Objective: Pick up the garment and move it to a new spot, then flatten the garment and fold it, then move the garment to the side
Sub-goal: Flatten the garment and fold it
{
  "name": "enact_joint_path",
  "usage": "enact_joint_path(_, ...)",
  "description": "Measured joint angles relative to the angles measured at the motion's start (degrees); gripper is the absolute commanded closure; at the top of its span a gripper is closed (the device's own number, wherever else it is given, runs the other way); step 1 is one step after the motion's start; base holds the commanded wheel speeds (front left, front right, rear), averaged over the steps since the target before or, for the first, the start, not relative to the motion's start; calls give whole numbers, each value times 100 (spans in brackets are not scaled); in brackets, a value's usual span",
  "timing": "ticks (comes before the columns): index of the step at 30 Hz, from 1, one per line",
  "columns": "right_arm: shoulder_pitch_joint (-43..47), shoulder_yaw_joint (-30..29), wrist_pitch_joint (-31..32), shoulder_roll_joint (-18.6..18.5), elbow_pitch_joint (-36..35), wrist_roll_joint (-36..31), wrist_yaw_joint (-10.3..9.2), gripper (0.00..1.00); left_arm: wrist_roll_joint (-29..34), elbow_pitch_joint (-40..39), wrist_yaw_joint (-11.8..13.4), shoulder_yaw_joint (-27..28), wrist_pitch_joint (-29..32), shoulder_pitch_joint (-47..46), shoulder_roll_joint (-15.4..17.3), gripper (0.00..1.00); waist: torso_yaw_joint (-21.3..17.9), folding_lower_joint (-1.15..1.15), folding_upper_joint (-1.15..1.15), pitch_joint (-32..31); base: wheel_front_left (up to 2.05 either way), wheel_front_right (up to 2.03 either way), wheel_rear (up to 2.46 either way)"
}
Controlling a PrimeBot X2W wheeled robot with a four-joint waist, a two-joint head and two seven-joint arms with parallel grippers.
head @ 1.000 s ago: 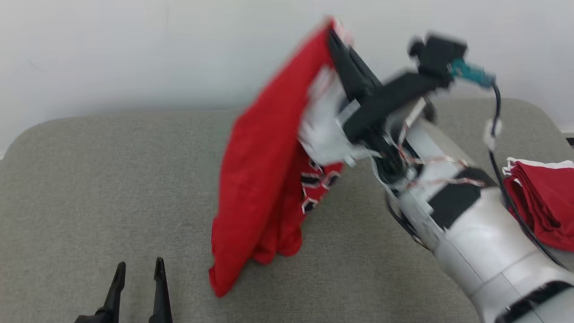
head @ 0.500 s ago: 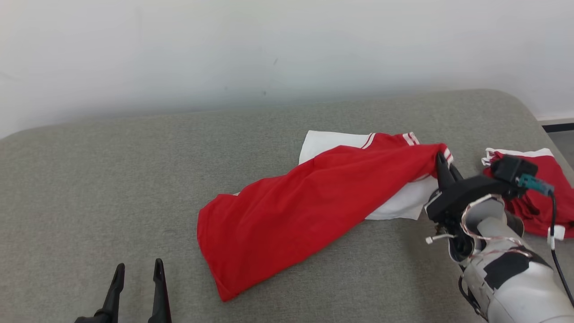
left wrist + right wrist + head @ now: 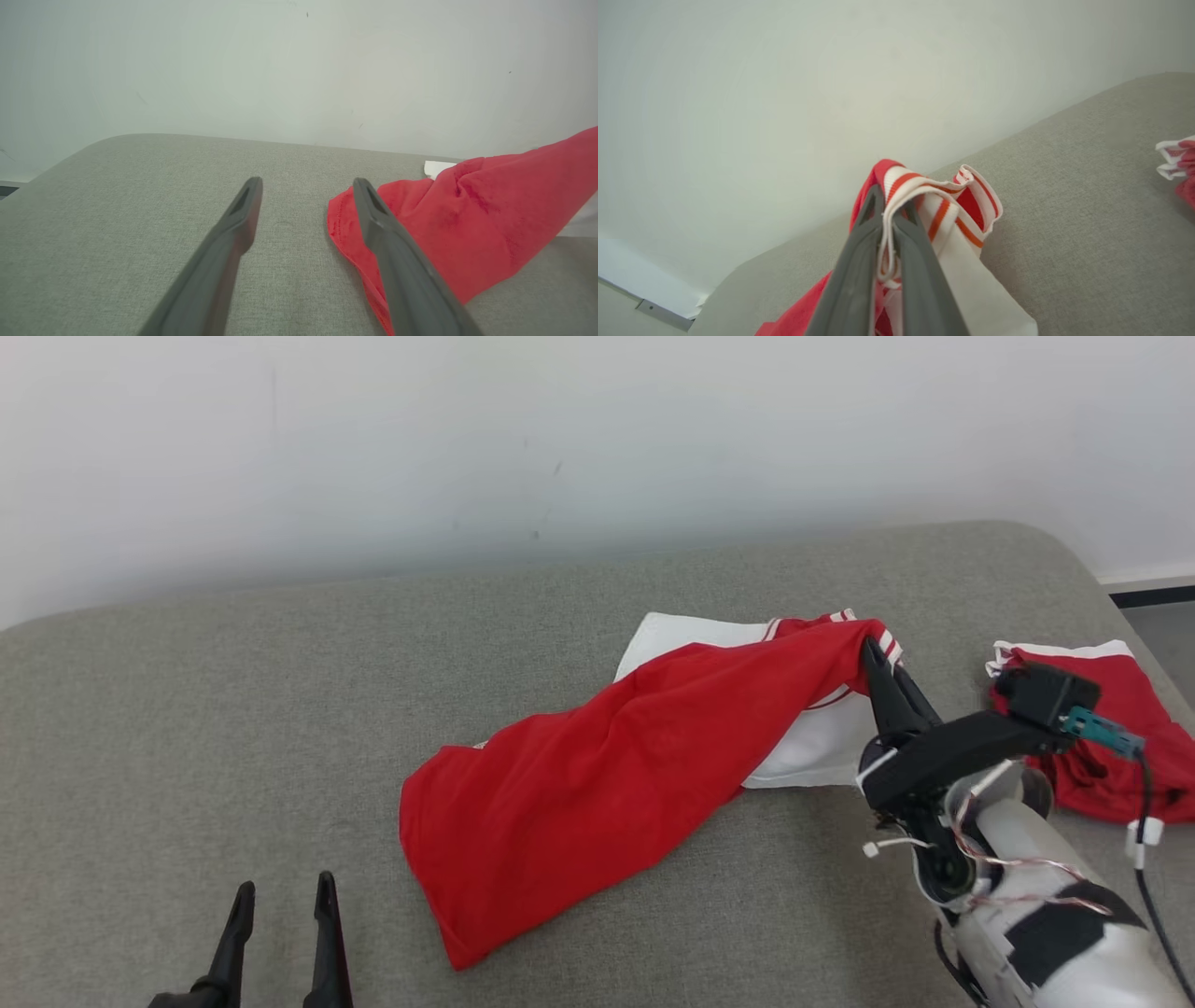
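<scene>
Since 1 s ago, soft red-and-white jersey garment (image 3: pixel 597 775) has dropped from mid-air onto grey upholstered pad (image 3: pixel 187 709), centre-right, crumpled. R gripper (image 3: pixel 876 653) jaws pinch its striped collar; L gripper (image 3: pixel 285 887) jaws spread, idle nr front edge. Step: relocation ending, I'd say. Next needs release, then flattening.

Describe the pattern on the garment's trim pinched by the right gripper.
White trim with red-orange stripes; the right wrist view shows it best.
</scene>
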Motion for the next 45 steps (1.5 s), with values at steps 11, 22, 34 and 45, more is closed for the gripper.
enact_joint_path(11,2465,-1782,1874,-142,-3388,-1050,0,100,12,-30,0,15,0,-16,1,0,4,0,0,109,0,0,0)
enact_joint_path(22,2475,-3506,3253,842,-3321,-3601,0,100,46,38,-91,-47,-1,-330,0,0,178,0,0,350,0,0,0)
enact_joint_path(34,555,-3424,2217,949,-1121,-4522,0,100,45,120,-147,-142,-1,-581,1,0,469,0,0,601,0,0,0)
enact_joint_path(45,-476,-3586,1284,847,453,-5009,0,0,44,176,-180,-180,-1,-673,0,0,728,1,1,825,0,0,0)
